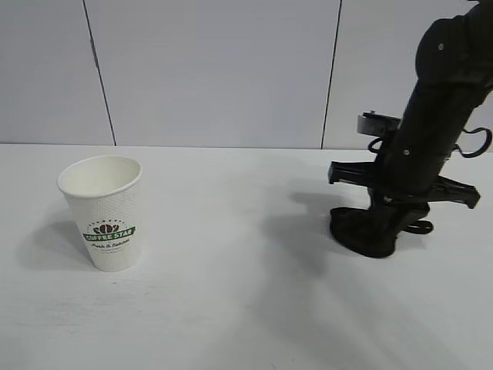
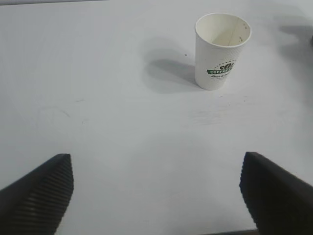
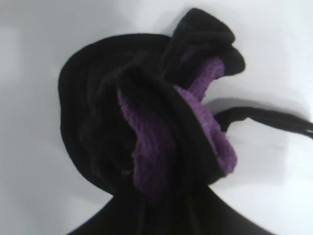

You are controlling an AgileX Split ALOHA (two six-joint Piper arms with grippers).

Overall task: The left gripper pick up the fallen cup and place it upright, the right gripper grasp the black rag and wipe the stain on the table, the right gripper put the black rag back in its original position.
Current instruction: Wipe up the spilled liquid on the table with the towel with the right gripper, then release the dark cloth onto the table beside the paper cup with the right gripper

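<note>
**A:** ok so where's everything sitting right now?

**B:** The white textured paper coffee cup [image 1: 104, 212] with the green "COFFEE STAR" banner stands upright on the wide plain white table [image 1: 231, 293], over on the left side of the exterior view, mouth up, looks empty inside. Nothing's touching it.

**A:** and the left claw?

**B:** The black left gripper [image 2: 156, 196] with the long tapered fingers is spread wide, holding nothing. From its wrist cam you only see the two ribbed fingertips [image 2: 39, 191] at the edges, with bare table between them and the cup farther off, well apart from it.

**A:** right side?

**B:** The black right gripper [image 1: 375, 235] on the thick black arm points straight down on the right side of the table, well apart from the cup. It's clenched on the small bunched black rag [image 3: 146, 122]. The wrist cam shows the cloth scrunched up, purple inner side poking out, thin black loop [image 3: 266, 117] trailing off to one side. In the exterior view the rag is pressed onto the tabletop under the fingers.

**A:** any stain?

**B:** Can't make one out anywhere.
</note>
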